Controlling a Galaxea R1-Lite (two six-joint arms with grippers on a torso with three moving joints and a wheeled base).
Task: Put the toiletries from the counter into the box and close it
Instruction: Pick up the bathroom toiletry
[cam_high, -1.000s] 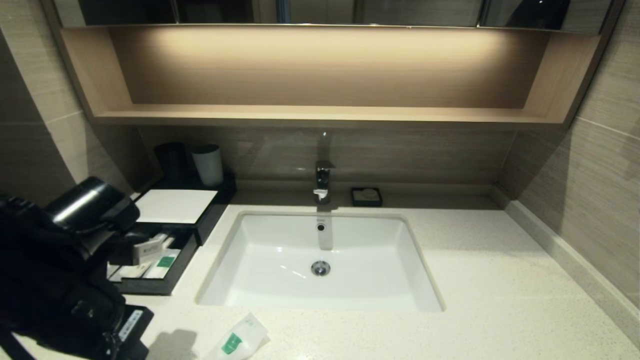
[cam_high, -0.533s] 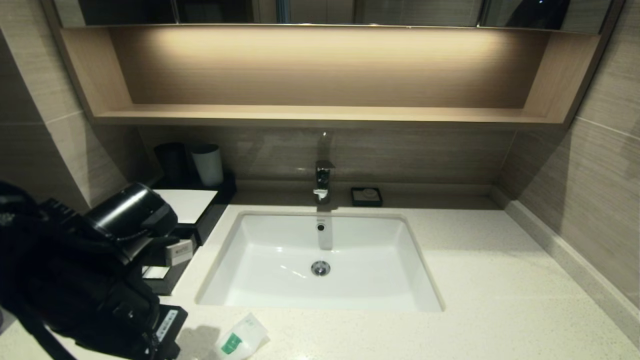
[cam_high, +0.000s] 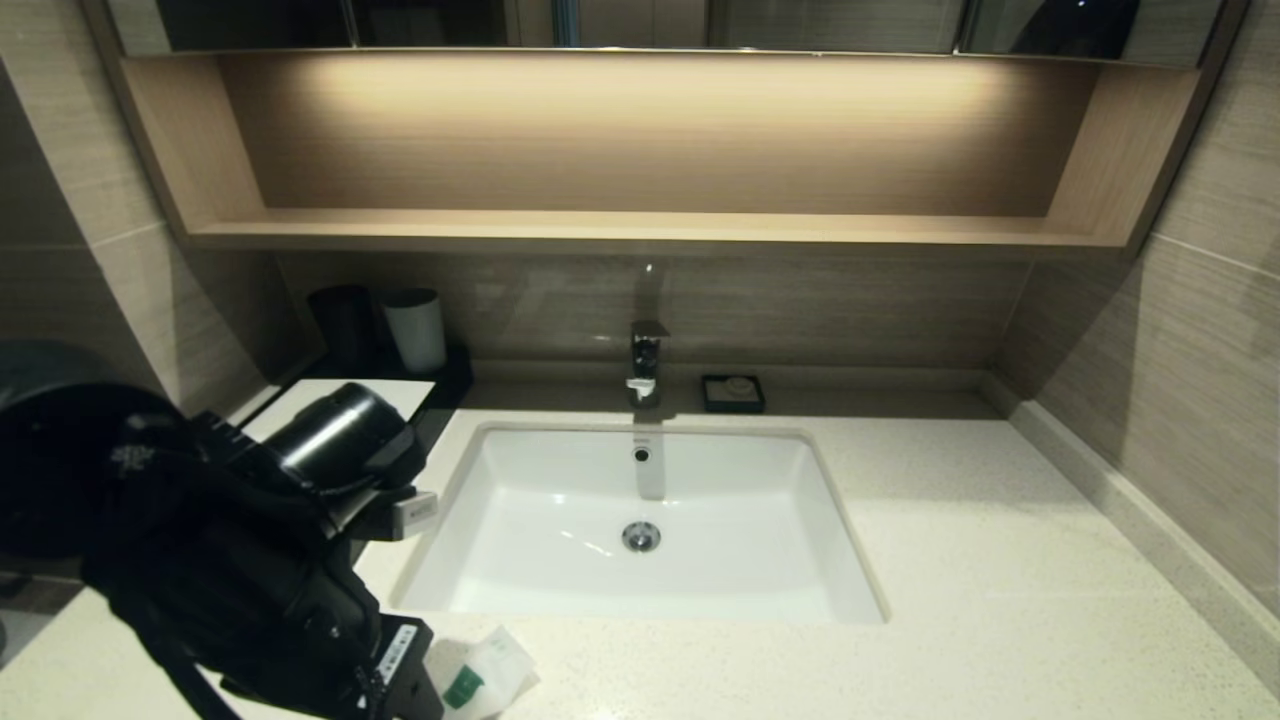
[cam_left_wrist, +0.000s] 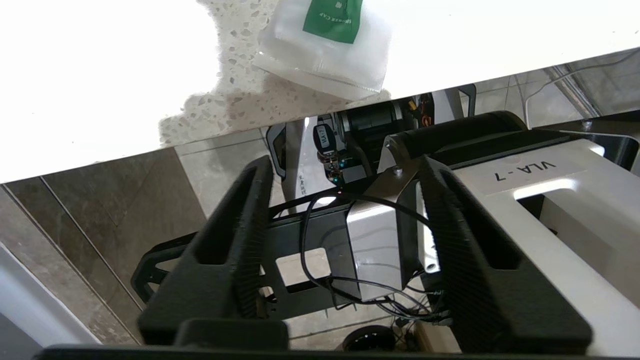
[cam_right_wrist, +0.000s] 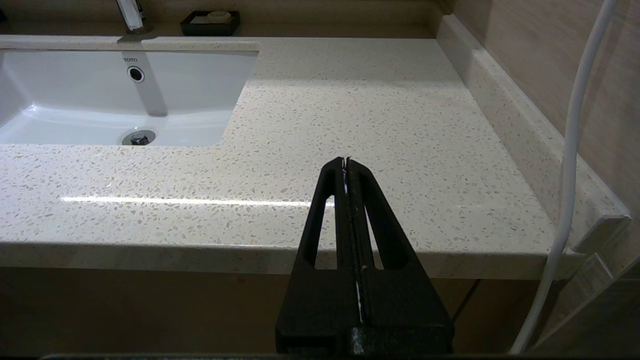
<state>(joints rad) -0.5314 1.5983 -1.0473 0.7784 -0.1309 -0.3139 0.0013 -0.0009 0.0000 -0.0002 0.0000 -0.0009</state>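
While one sachet (cam_high: 487, 672) lies flat on the bench (cam_high: 960, 560), right at its front edge and just beside your left arm, you can plan your grab. It looks light, thin and soft, so it will likely bend and slide on the smooth speckled stone. Its frosted plastic looks slippery. Try pinching it at an edge or a corner, away from the green label (cam_left_wrist: 333, 17), maybe where it hangs near the bench edge.

Your left claw (cam_left_wrist: 345, 185) is wide and holds nothing. It hovers off the front of the bench, close to the sachet. Your right claw (cam_right_wrist: 347, 167) is pressed together, empty, and waits low by the front of the bench on the right.

The box (cam_high: 415, 392) sits at the back left, mostly hidden behind your left arm, so you cannot tell how its drawer stands. The sink (cam_high: 640, 600) is white and shiny.
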